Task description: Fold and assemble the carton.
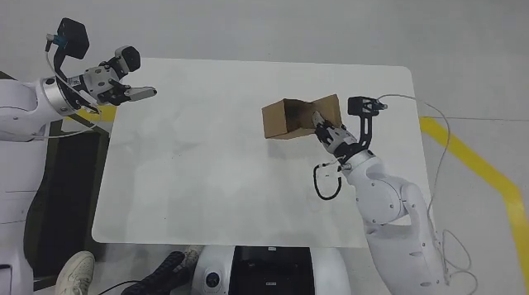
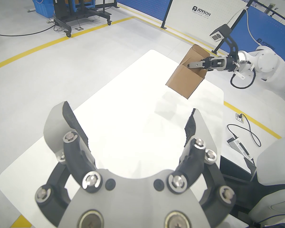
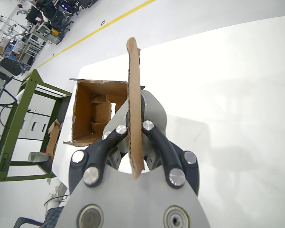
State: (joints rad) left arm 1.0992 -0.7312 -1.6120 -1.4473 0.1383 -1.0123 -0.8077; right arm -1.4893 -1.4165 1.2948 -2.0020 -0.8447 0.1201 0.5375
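One carton (image 1: 299, 118) tilted over one table (image 1: 207, 171), right gripper (image 1: 324, 130) clamped on it, left gripper (image 2: 130, 110) spread apart

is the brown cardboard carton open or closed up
Open. The brown cardboard carton shows its hollow inside through an unclosed end, and the right gripper is clamped on one flap sticking out.

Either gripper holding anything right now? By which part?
Right gripper is shut on the carton, pinching one flap. Left gripper is open, empty.
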